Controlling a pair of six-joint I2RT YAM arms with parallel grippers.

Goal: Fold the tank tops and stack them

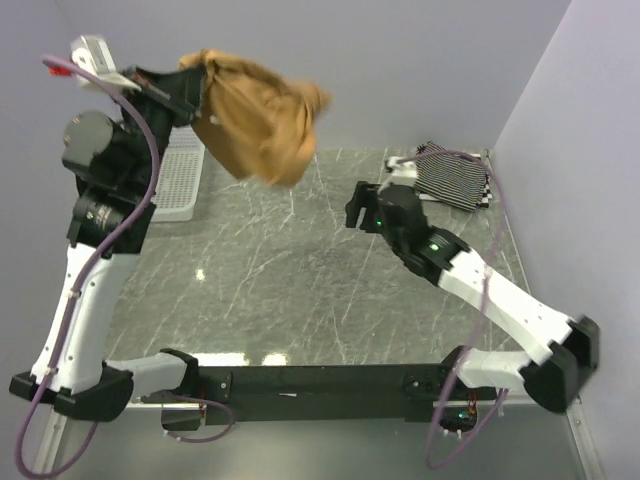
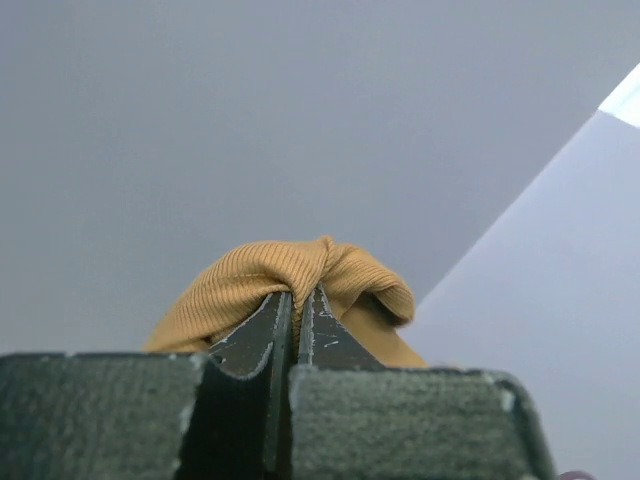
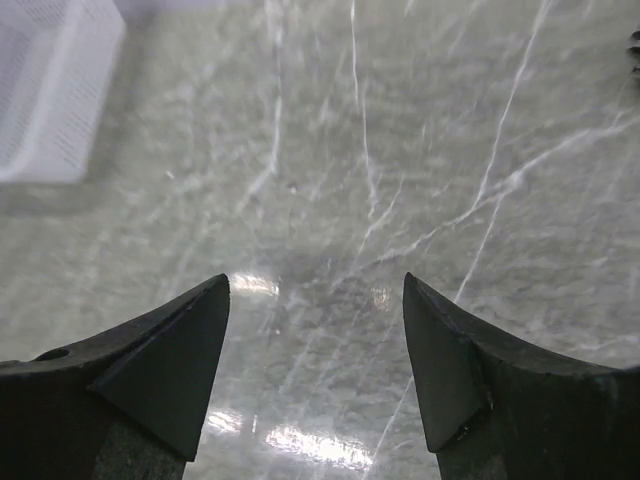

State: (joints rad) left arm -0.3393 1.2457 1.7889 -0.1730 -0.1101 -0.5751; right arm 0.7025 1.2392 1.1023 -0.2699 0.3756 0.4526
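1. The tan-brown tank top [image 1: 262,115] is held high in the air, above the far left part of the table [image 1: 300,270], near the white basket [image 1: 178,185].
2. It is pinched by the left gripper [image 2: 297,300]. The jaws are shut tight on a bunched fold of the cloth.
3. The right gripper [image 3: 315,290] is held open, well above the bare table. Nothing is in it.
4. A black-and-white striped tank top [image 1: 455,175] is lying folded at the far right corner of the table. A third top cannot be seen.
5. The tan-brown tank top is judged to be soft, light and floppy. It hangs in a crumpled lump, so no shape will be kept by the cloth itself.
6. The ribbed cloth is not likely to be slippery. It cannot be broken, but it may be stretched if it is pulled hard.
7. Which part is pinched now cannot be told.
8. A better hold would likely be taken at a strap or a bottom corner. Then the cloth could be pulled flat between both grippers and laid down for folding.
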